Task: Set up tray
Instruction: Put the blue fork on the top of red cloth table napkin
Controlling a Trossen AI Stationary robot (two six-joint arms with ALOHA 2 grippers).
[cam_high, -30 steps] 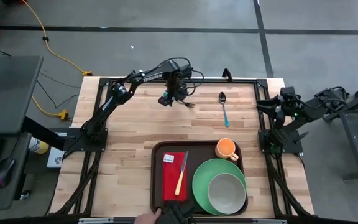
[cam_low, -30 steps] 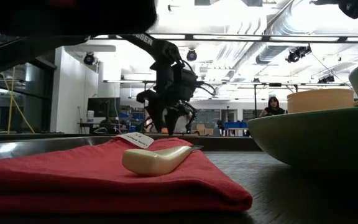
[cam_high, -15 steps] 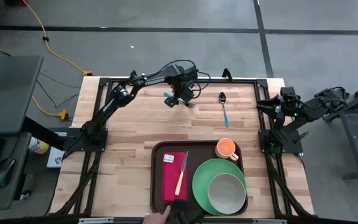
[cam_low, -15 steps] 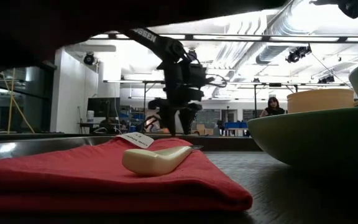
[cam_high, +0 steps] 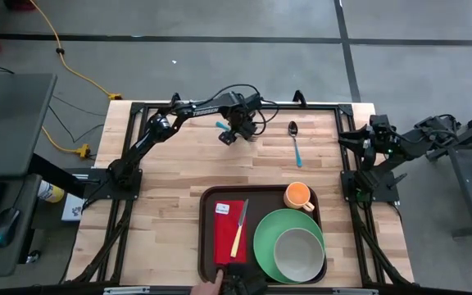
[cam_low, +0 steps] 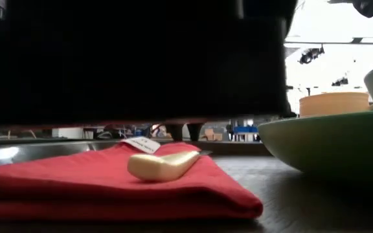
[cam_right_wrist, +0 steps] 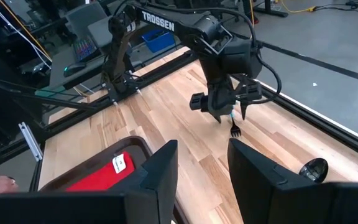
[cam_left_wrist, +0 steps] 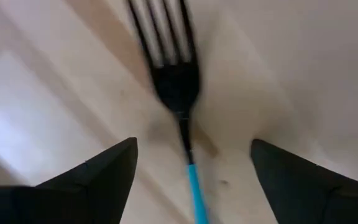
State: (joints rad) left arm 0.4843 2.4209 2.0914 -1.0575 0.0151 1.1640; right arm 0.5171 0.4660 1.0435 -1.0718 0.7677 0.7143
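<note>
two dark fingers (cam_left_wrist: pixel 98 177) of the left gripper (cam_high: pixel 238 131) stand spread apart over a blue-handled fork (cam_left_wrist: pixel 178 93) on the wooden table (cam_high: pixel 170 164), well beyond the tray's far rim. the tray (cam_high: pixel 206 238) sits at the table's near edge, holding a red napkin (cam_high: pixel 226 238), knife (cam_high: pixel 239 229), green plate (cam_high: pixel 265 238), bowl (cam_high: pixel 298 252) and orange cup (cam_high: pixel 298 196). the right gripper (cam_right_wrist: pixel 201 180), also spread, waits off to the tray's right-hand side.

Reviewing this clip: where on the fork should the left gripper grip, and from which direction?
Grip the fork on its slim blue handle just behind the dark head, coming straight down from above. It lies flat on the table, and the left gripper is open, straddling the handle.
</note>
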